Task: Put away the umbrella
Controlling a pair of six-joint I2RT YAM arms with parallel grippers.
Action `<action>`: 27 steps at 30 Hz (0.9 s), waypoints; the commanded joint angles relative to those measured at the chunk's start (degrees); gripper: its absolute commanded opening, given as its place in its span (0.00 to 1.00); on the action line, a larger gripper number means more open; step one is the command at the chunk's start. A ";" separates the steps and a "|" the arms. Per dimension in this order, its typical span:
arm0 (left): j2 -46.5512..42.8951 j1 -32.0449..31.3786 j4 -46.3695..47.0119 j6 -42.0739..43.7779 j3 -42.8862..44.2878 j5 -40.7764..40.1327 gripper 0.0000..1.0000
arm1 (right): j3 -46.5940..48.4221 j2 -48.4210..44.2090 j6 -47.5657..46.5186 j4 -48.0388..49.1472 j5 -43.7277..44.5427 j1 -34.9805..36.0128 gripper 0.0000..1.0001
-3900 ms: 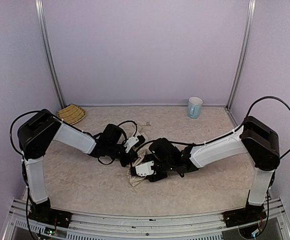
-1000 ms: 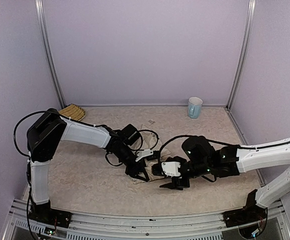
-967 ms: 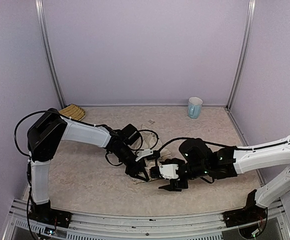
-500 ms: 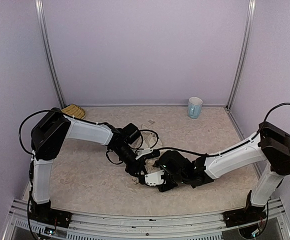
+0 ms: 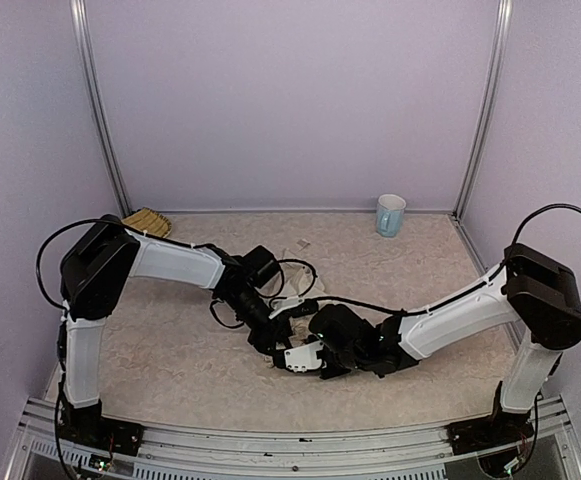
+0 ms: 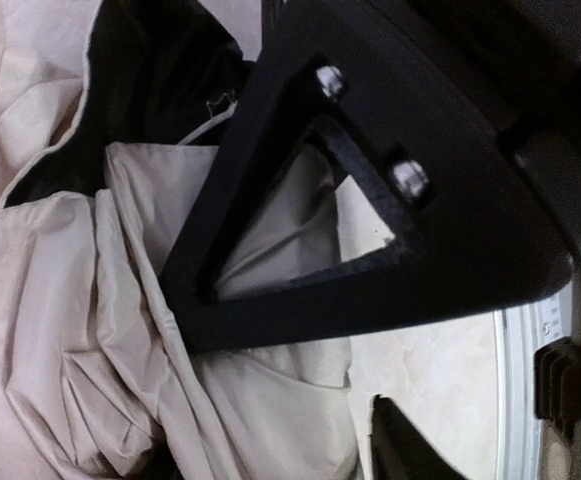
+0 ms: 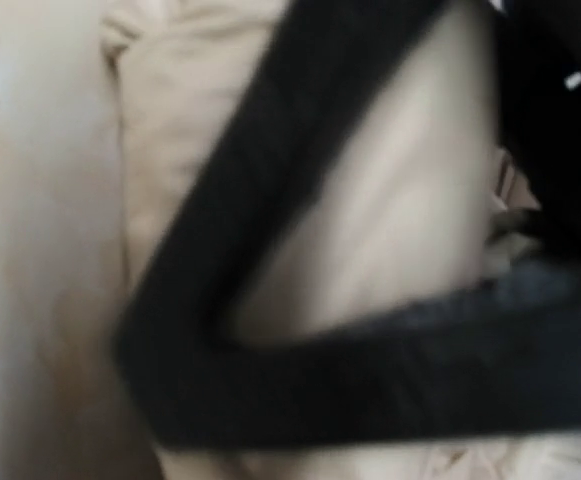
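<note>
At table centre-front, umbrella (image 5: 271,362) lies flat, cream canopy mostly hidden under 2 converging grippers. Left gripper (image 5: 273,338) bears on it from rear-left, right gripper (image 5: 292,361) from right. Probable reason: gathering loose fabric into compact bundle before stowing. Left wrist view: black finger (image 6: 300,230) lies across crinkled folds. Right wrist view is blurred, finger (image 7: 220,250) against beige cloth. Left gripper is about half open; whether right gripper is clamped or spread: cannot tell. Shaft and handle unseen, so long axis and pointing direction cannot be judged.
</note>
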 commanded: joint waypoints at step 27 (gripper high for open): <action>-47.38 -14.18 48.70 0.15 -48.88 -44.01 0.72 | 16.66 12.23 18.75 -44.00 -55.10 -13.08 0.14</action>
